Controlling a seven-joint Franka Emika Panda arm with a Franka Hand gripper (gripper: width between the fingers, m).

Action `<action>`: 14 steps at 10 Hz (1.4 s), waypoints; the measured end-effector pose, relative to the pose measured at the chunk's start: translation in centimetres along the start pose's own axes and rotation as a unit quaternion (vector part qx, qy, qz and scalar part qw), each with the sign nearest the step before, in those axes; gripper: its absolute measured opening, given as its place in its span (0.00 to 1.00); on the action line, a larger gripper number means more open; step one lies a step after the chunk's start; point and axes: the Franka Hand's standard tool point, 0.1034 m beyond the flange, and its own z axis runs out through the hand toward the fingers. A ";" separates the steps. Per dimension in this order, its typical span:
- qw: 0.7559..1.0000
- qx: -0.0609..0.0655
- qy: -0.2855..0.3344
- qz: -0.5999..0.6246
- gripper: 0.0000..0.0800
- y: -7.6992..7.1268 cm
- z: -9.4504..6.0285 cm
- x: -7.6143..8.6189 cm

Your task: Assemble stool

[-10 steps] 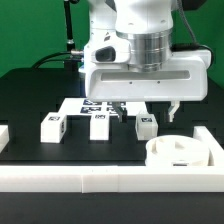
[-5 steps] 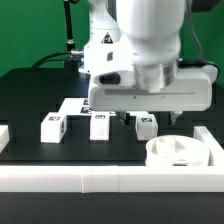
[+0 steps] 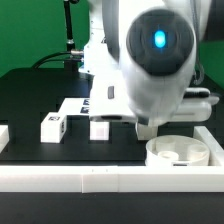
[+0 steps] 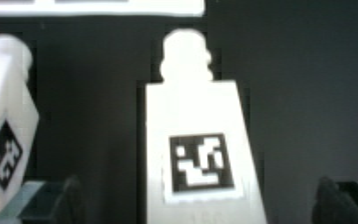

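The round white stool seat [image 3: 181, 152] lies at the exterior view's right, by the front rail. Two white tagged legs [image 3: 53, 127] [image 3: 99, 128] lie side by side on the black table. The third leg is partly hidden behind the arm in the exterior view. In the wrist view that leg [image 4: 197, 140] lies tag up, its peg end pointing away. My gripper [image 4: 201, 205] is open, with one dark finger [image 4: 51, 200] on each side of the leg and clear gaps between. A neighbouring leg [image 4: 5, 110] shows beside it. In the exterior view the gripper [image 3: 147, 126] is low over the table.
The marker board [image 3: 74, 105] lies behind the legs. A long white rail [image 3: 100, 178] runs along the table's front edge, with a short white block [image 3: 4, 135] at the exterior view's left. A white edge [image 4: 87, 6] shows beyond the leg's peg in the wrist view.
The arm has tilted toward the camera over the rightmost leg, which it now partly hides in the exterior view. The other legs and the seat have not moved.
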 end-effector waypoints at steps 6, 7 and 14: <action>0.999 -0.004 -0.045 -0.003 0.52 -0.2 1.3 1.0; 0.999 -0.004 -0.046 -0.003 0.42 -0.2 1.3 1.0; 0.998 0.003 -0.052 -0.022 0.42 -3.9 -3.6 -3.1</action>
